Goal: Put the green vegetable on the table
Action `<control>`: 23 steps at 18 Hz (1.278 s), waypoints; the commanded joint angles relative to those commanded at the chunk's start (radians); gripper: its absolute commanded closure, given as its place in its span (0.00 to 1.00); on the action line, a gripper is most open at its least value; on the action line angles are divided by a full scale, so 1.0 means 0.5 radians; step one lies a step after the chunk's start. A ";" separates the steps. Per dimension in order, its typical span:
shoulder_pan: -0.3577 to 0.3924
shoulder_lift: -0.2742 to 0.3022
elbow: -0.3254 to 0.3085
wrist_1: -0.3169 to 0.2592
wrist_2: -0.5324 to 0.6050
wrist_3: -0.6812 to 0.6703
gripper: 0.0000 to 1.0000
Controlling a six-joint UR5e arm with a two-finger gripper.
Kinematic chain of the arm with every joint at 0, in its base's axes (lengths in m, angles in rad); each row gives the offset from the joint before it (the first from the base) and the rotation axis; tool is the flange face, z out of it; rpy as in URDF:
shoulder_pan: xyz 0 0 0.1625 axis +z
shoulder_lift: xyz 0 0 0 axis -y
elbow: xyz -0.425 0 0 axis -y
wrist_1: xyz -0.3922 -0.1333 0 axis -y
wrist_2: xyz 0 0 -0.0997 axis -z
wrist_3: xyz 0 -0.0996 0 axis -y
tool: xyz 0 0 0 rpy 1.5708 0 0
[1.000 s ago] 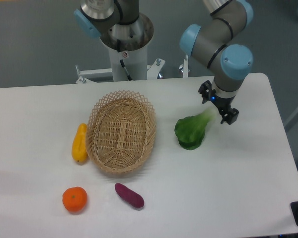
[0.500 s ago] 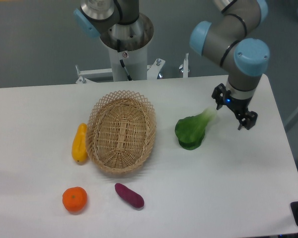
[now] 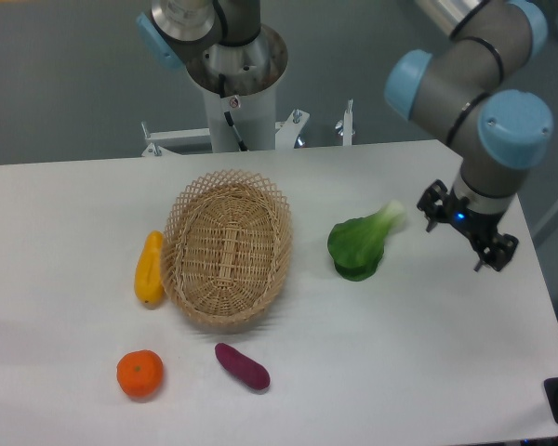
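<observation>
The green vegetable (image 3: 360, 242) lies on the white table (image 3: 418, 353), right of the basket, with its dark leafy head toward the front and its pale stalk pointing up and right. My gripper (image 3: 467, 238) hangs to the right of the stalk, clear of it. Its two black fingers stand spread apart with nothing between them, so it is open.
An oval wicker basket (image 3: 228, 247) sits left of the vegetable. A yellow piece (image 3: 150, 268) lies against the basket's left side. An orange (image 3: 139, 373) and a purple eggplant-like piece (image 3: 242, 366) rest near the front. The table's right edge is close to the gripper.
The gripper has drawn away to the right and slightly forward from the vegetable's stalk. The vegetable stays where it lay on the table.
</observation>
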 joint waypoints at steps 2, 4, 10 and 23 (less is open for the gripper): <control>-0.040 -0.083 0.123 -0.012 -0.013 -0.080 0.00; -0.052 -0.123 0.197 -0.052 -0.006 -0.111 0.00; -0.055 -0.185 0.280 -0.144 -0.009 -0.087 0.00; -0.074 -0.172 0.243 -0.132 0.000 -0.086 0.00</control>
